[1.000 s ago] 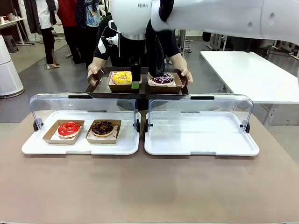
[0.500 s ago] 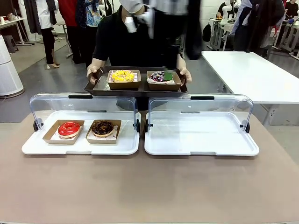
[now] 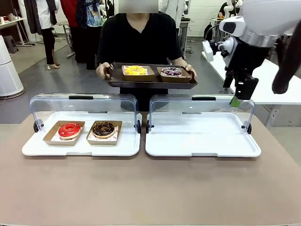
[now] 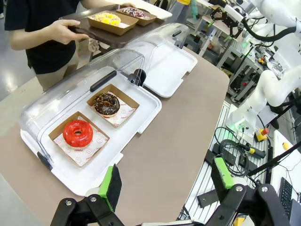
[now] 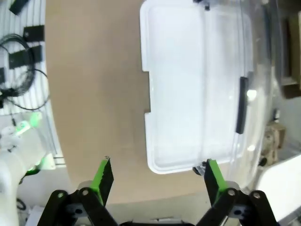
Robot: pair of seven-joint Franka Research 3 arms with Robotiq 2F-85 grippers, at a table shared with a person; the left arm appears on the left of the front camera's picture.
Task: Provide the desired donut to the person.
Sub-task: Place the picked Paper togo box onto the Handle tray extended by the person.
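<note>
On the desk (image 3: 150, 188), far left: open white case (image 3: 80, 147) with red donut (image 3: 69, 130) and chocolate donut (image 3: 103, 128) in cardboard trays; left hand (image 4: 165, 184) above the near left, jaws spread, gripping nothing. Centre far: person (image 3: 140, 42) holding a dark tray (image 3: 150, 83) with yellow donut (image 3: 135, 70) and sprinkled donut (image 3: 171, 71). Right: second white case (image 3: 202, 141) bare inside; right hand (image 5: 157, 176) raised over it, jaws wide apart, gripping nothing.

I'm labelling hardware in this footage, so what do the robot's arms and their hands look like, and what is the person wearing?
The right arm is glossy white with rounded joints and a black wrist. The right hand and left hand are black, each with two fingers tipped by green pads. The person wears a black short-sleeved T-shirt.
</note>
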